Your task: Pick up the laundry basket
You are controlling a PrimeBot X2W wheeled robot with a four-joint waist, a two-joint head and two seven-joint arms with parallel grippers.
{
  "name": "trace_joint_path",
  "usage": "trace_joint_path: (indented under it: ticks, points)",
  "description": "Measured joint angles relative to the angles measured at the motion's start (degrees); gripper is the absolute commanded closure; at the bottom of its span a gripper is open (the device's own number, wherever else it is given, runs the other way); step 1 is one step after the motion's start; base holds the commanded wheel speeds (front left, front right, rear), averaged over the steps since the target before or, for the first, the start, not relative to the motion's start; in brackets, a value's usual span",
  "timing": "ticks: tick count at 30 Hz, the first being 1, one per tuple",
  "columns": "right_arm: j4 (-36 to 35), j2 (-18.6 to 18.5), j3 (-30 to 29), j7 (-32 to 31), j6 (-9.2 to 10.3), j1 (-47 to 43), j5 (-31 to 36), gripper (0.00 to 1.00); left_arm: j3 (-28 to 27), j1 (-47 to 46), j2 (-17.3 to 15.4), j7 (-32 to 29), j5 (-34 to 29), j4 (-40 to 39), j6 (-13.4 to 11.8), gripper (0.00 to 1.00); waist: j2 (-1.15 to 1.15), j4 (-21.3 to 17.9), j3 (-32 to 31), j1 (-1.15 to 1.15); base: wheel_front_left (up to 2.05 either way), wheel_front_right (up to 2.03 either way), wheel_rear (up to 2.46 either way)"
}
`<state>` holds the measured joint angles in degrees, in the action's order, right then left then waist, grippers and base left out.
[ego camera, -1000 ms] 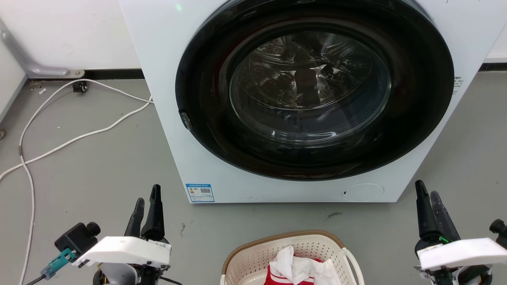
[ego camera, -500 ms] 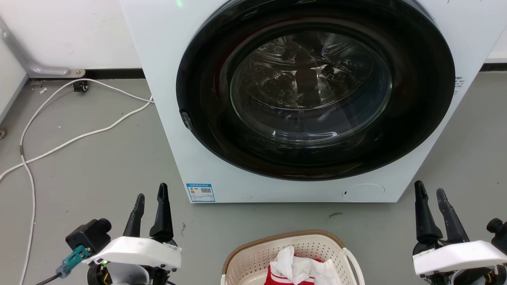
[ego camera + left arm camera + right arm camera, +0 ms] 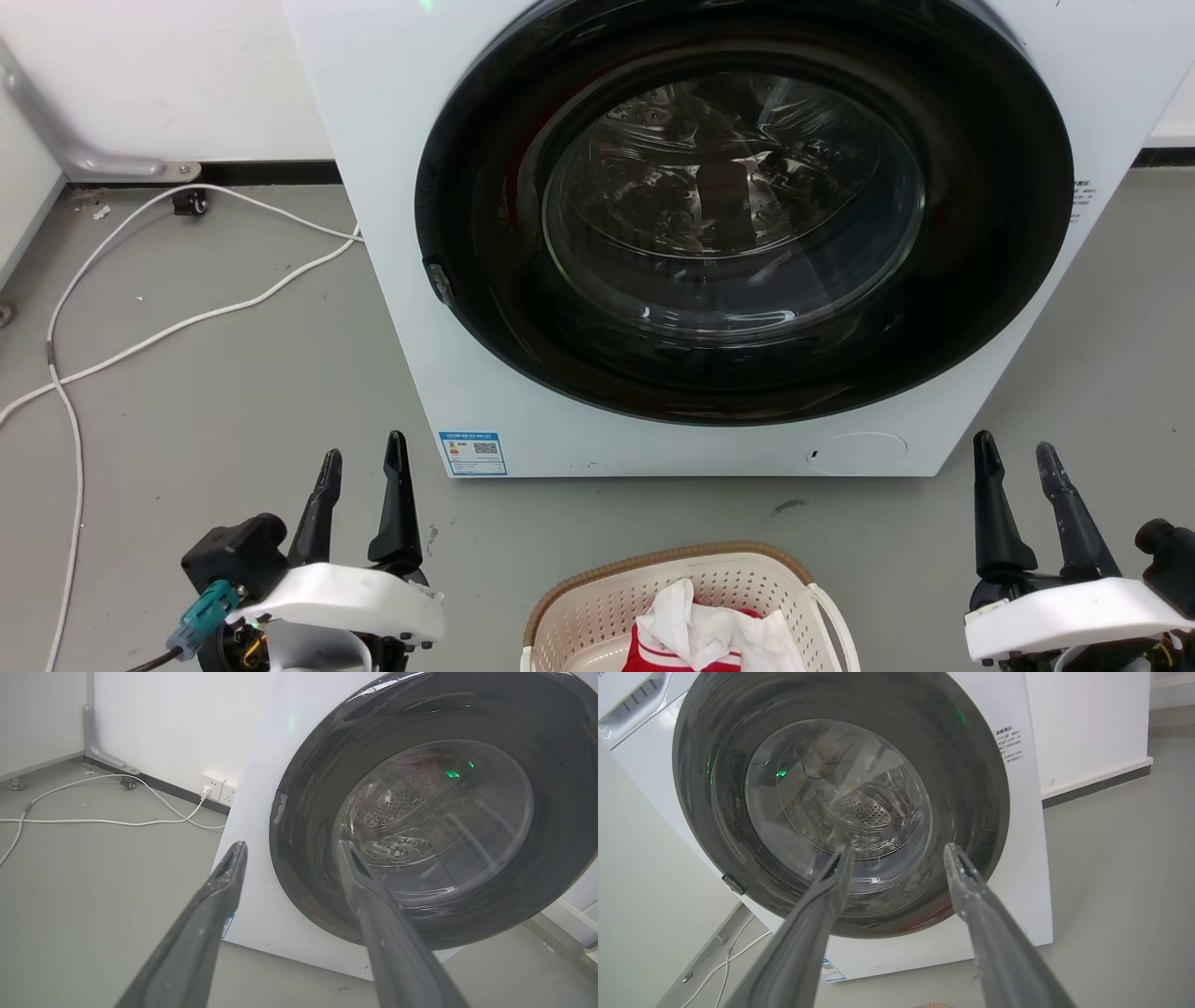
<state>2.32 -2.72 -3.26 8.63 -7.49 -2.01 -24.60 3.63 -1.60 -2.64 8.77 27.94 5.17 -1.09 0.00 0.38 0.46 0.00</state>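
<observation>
A white cable (image 3: 187,325) trails over the floor (image 3: 233,411) left of the washing machine (image 3: 392,233), and before the machine's lower left corner the left gripper (image 3: 364,448) hovers, jaws parted, holding nothing. The laundry basket (image 3: 597,571) sits on the floor in front of the machine's door, apart from it, with white and red cloth (image 3: 709,627) inside, touched by neither gripper. Before the machine's lower right corner the right gripper (image 3: 1013,444) hovers equally spread and empty

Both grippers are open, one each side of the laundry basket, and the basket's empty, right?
Not empty: the head view shows white and red clothes in the laundry basket. The left gripper and right gripper are open, one each side of it.
</observation>
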Motion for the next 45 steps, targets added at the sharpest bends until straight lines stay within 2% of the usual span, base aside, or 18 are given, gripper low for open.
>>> trace_joint_path:
  ticks: [13, 30, 45]
  points:
    - [-0.9, 0.0, -0.1, 1.8, 0.00, -0.7, 5.8, 0.00, 1.1, 0.5, -0.1, 1.7, -6.3, -0.2, -0.4, 0.00, 0.00, 0.1, 0.0, 0.00, 0.00, 0.00, 0.00]
    - [-1.9, 0.0, 0.0, 4.0, -0.01, -1.8, 9.5, 0.00, 1.9, 1.1, -0.1, 3.8, -12.7, 0.6, 0.1, 0.00, 0.00, 0.2, -0.1, 0.00, 0.00, 0.00, 0.00]
    - [-1.7, 0.0, 1.0, 5.8, -0.01, -3.0, 14.8, 0.00, 3.1, 1.6, -0.1, 5.6, -18.3, 1.0, -0.5, 0.00, 0.00, 0.7, -0.3, 0.00, 0.00, 0.00, 0.00]
